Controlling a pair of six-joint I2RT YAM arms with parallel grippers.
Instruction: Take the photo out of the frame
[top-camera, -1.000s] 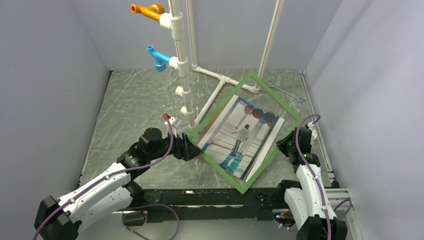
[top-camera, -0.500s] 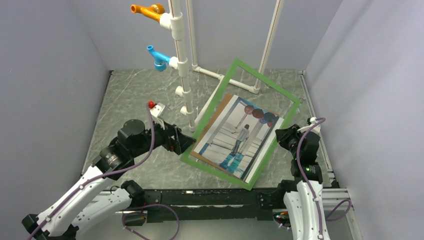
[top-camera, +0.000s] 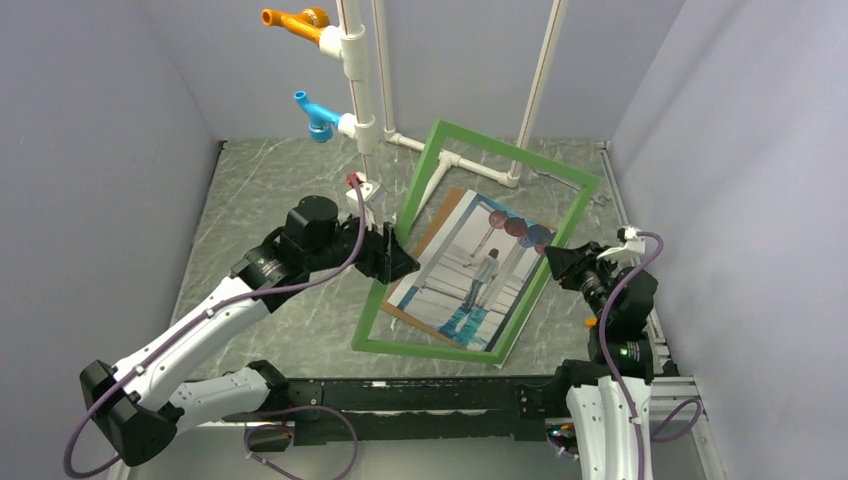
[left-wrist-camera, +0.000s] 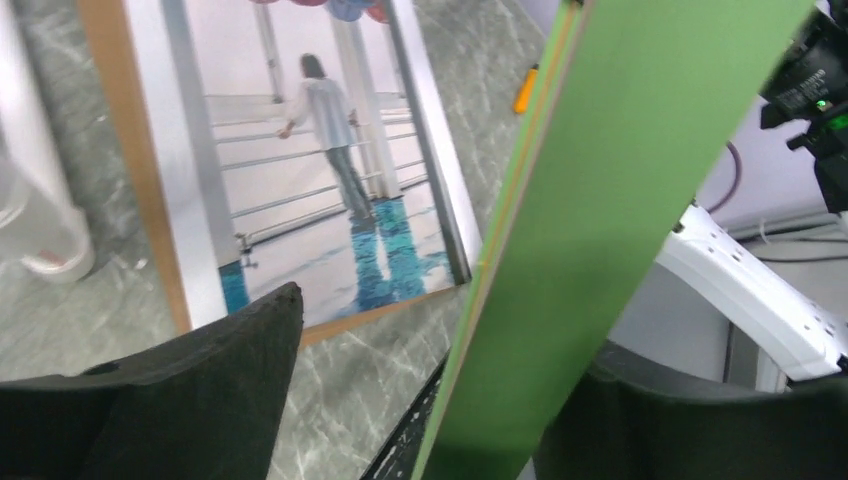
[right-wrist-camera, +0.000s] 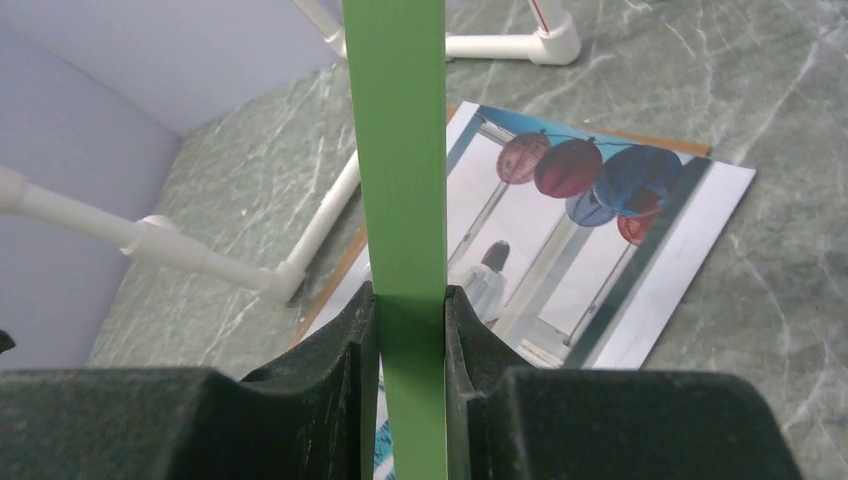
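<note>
Photo (top-camera: 480, 272) near corner hidden behind frame (top-camera: 430, 350) rail; R claw (top-camera: 553, 262) clamps frame.

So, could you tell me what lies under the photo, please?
A brown board lies under the photo, peeking out along its left and near edges. The rest of the board, and anything between them, is covered.

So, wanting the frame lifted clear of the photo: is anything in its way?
Nothing lies between frame and photo. Right gripper clamps one rail, left gripper straddles the other. The white pipe stand rises beyond the far rail.
</note>
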